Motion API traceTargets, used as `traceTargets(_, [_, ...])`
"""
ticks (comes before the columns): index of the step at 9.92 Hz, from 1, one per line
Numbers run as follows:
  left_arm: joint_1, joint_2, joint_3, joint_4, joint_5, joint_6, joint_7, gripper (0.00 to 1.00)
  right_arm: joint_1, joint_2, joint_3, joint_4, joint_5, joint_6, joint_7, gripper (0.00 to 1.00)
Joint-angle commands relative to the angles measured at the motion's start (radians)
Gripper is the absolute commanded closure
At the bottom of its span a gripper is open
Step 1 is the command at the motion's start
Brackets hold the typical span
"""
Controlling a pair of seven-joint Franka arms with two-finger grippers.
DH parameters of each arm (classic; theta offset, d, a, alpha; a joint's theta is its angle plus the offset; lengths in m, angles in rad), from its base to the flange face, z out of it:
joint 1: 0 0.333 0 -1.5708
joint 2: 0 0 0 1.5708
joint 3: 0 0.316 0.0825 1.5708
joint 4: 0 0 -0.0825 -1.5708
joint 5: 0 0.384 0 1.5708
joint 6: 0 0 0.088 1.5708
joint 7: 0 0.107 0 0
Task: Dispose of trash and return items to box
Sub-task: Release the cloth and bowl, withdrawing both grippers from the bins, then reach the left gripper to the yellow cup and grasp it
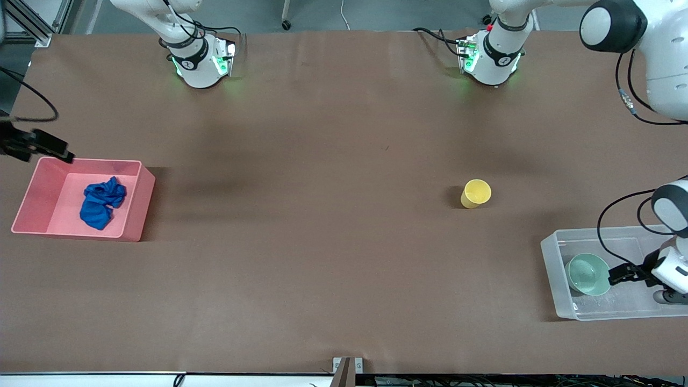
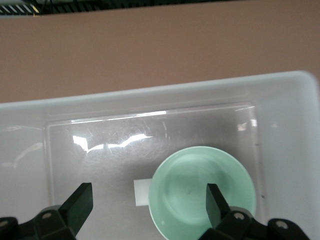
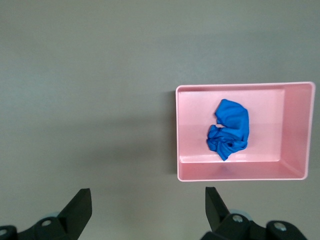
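The blue cloth wad (image 1: 102, 202) lies inside the pink bin (image 1: 136, 205) at the right arm's end of the surface (image 1: 322, 242). The right hand (image 3: 147, 212) hangs in the air near that bin's edge, its fingers spread wide with nothing between them; in the right wrist view the bin and the cloth sit well clear of the fingertips.

At the left arm's end, the mint-green bowl (image 1: 587, 273) rests upright in the clear box (image 1: 553, 279), partly over the white label (image 2: 142, 192) on the box's bottom. The left hand (image 2: 147, 202) is over the box, fingers parted, one fingertip above the bowl; it seems not to touch the bowl, though the angle makes this hard to judge.

The yellow cup (image 1: 475, 193) stands alone on the surface, farther from the front camera than the box and well apart from it.
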Motion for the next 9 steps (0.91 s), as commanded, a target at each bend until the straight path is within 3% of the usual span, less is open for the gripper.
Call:
traceTargets(1, [-0.030,-0.106,-0.012,-0.050,0.018,-0.146,-0.011,0.00,-0.019,0.015,0.009,0.145,-0.035,-0.072,0.021,0.00])
traceTargets(4, [-0.098,-0.287,-0.020,-0.244,0.017,-0.214,-0.057,0.00,-0.049,-0.019,0.023,0.119,-0.018,-0.105,0.119,0.00])
traceTargets(6, [-0.099,-0.390,-0.082,-0.406,0.017,-0.211,-0.091,0.00,-0.042,-0.089,0.024,0.010,-0.018,-0.023,0.119,0.00])
traceTargets(9, [-0.099,-0.471,-0.185,-0.594,0.015,-0.196,-0.176,0.00,-0.028,-0.084,0.026,0.055,-0.030,-0.051,0.120,0.00])
